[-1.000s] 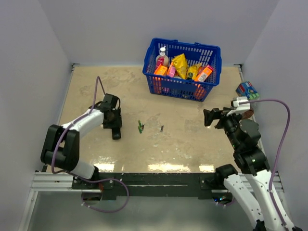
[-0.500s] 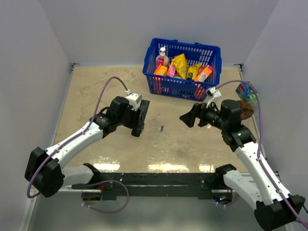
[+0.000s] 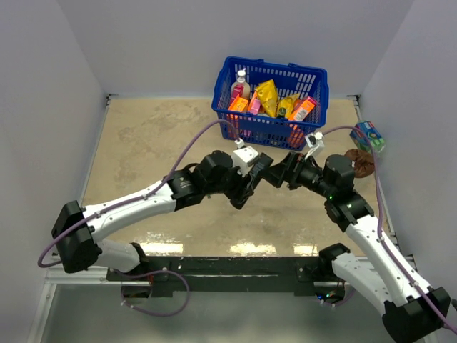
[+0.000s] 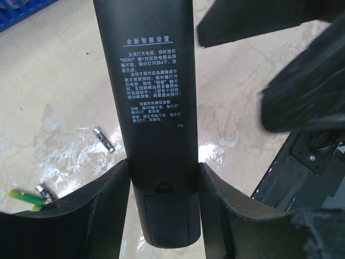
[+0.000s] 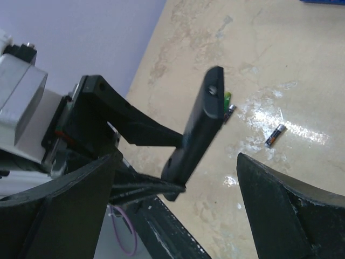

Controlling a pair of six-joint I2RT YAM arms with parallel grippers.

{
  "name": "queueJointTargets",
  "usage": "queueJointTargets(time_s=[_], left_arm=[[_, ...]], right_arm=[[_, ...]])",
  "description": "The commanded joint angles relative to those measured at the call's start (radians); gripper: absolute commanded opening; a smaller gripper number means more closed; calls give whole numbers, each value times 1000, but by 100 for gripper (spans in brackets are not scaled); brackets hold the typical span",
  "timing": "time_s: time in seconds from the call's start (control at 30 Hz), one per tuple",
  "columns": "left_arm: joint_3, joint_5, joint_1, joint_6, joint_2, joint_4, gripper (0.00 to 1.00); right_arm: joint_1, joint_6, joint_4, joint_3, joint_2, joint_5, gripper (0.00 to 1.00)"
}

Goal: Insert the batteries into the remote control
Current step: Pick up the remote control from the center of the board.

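My left gripper [image 4: 164, 178] is shut on the black remote control [image 4: 156, 108] near its lower end and holds it above the table. The remote's labelled back faces the left wrist camera, with the battery cover between the fingers. The remote also shows in the right wrist view [image 5: 200, 129], tilted, between my right gripper's open fingers; that gripper [image 5: 178, 210] is empty. A green battery [image 4: 24, 197] lies on the table, also seen from the right wrist [image 5: 227, 98]. A dark battery [image 4: 103, 139] lies apart from it. In the top view both grippers [image 3: 251, 184] [image 3: 277, 171] meet at the centre, and the batteries are hidden.
A blue basket [image 3: 314, 75] filled with packaged goods stands at the back, just behind the grippers. A blue-green box [image 3: 368, 136] and a brown object [image 3: 360, 163] lie at the right edge. The table's front rail [image 5: 178, 237] is below the right gripper.
My left arm has carried the remote from the table's left side up to the centre. My right arm has swung in from the right, and its open gripper now flanks the remote.
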Motion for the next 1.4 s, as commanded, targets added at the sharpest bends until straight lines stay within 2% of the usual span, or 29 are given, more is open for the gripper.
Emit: queueJointTargets(time_s=[0.0,0.37,0.53,0.63,0.77,0.8,0.83,0.87,0.9,0.97,1.0,1.03,1.07,1.13,1.17,1.27,1.37], left_arm=[[92,-86,-53,46,47,59,3],[130,-117,-140,102,76,125,3],[136,-123,-153,111,87,131,3],[138,-126,-154,108,91,136,3],[136,-129,-154,97,94,140,6],[133,-138,-156,93,93,140,12],[132,-143,-156,85,90,143,16],[124,-161,-156,77,85,145,20],[118,-176,-156,65,72,146,29],[96,-212,-156,22,55,159,40],[84,-227,-156,1,30,165,54],[63,-248,-156,-57,16,169,61],[50,-285,-154,-91,-16,171,75],[12,-328,-154,-212,-53,168,83],[0,-368,-153,-261,-94,163,92],[-52,-417,-139,-487,-154,128,100],[-82,-402,-94,-725,-215,71,100]], right_arm=[[34,86,87,-13,-6,50,98],[47,141,96,-98,-31,113,86],[46,141,95,-96,-37,123,75],[46,144,95,-98,-45,124,64],[47,146,122,-99,-57,127,35],[46,139,122,-98,-65,130,22],[47,136,119,-98,-69,139,16],[46,130,113,-96,-74,146,6],[46,121,113,-96,-85,153,1],[46,113,119,-98,-92,167,0],[46,104,124,-99,-104,170,0],[47,97,130,-102,-111,175,0],[46,89,141,-104,-117,192,0],[46,61,156,-110,-132,204,0],[47,51,168,-112,-134,218,0],[47,-3,200,-121,-140,228,0],[47,-55,228,-127,-137,238,0]])
